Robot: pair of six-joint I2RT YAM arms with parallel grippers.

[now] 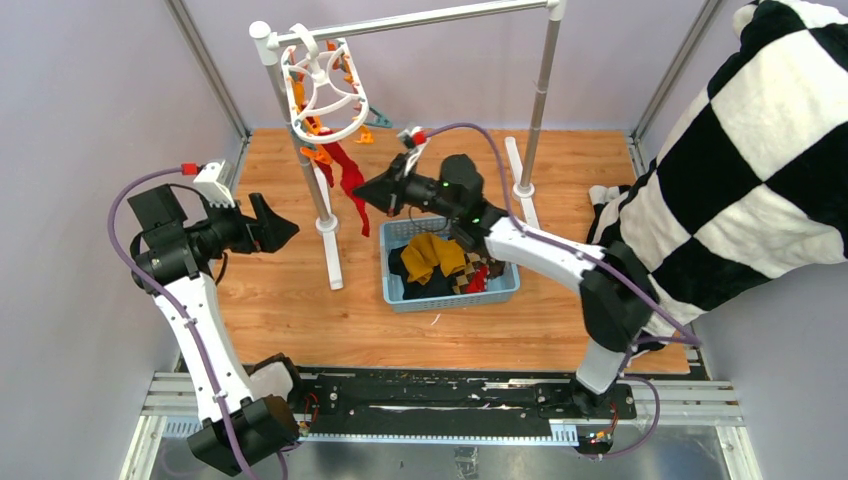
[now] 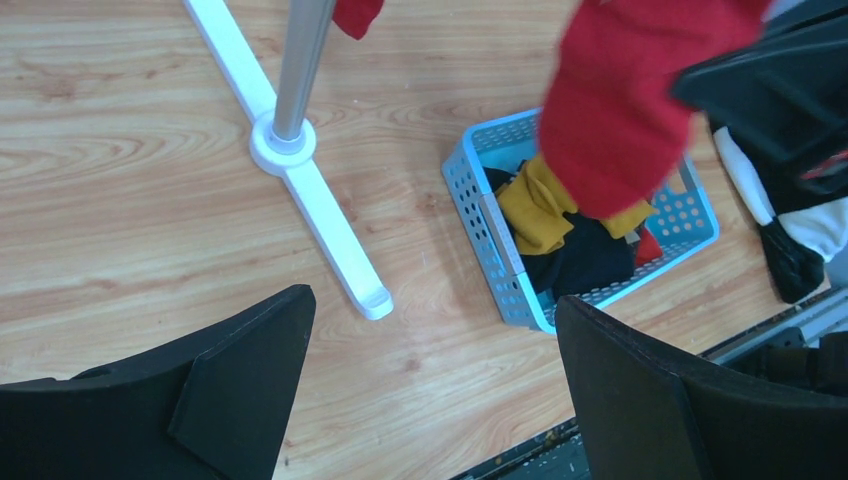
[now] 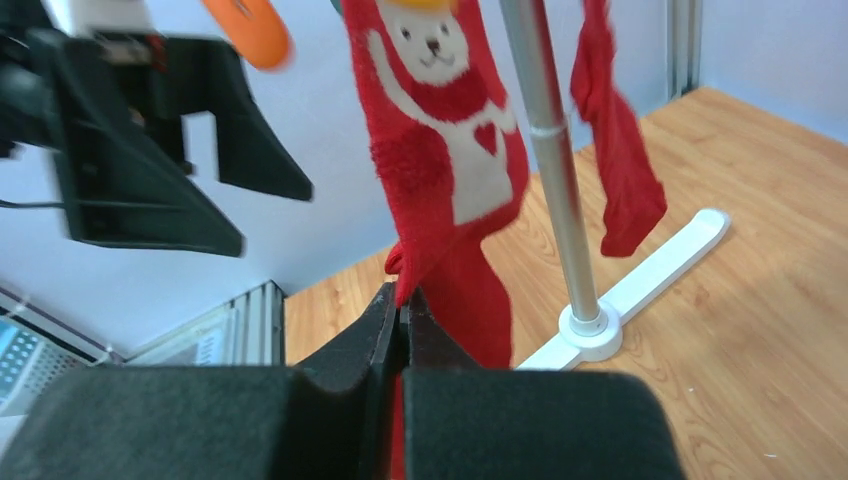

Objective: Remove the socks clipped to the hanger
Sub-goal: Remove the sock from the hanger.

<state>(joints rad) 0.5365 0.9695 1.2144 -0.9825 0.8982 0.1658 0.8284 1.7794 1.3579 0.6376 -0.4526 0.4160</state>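
While the red bear sock (image 3: 450,150) hangs pegged: I have the right gripper (image 3: 400,300) pinched shut on its lower end. Gripping low on the fabric should, I judge, let a pull draw it out of the peg rather than drag the hanger (image 1: 325,90).
Hanger: hooked on the grey rail near the left post (image 3: 545,150), tilted, with orange pegs dangling. A second red sock (image 3: 620,185) hangs just past the post, apart from my grip.
Left gripper (image 1: 278,228): jaws wide, holding nothing, off to the left of the post. I judge that keeps it clear of the pull.
Blue basket (image 1: 400,298): under the right arm, with mustard and dark socks inside, placed for a short drop.
Right wrist view: only here do I see fabric caught between the jaws, and the bear pattern.
Left wrist view: basket contents beneath the red sock; no pegs.
Top view: the whole hanger and both arms.
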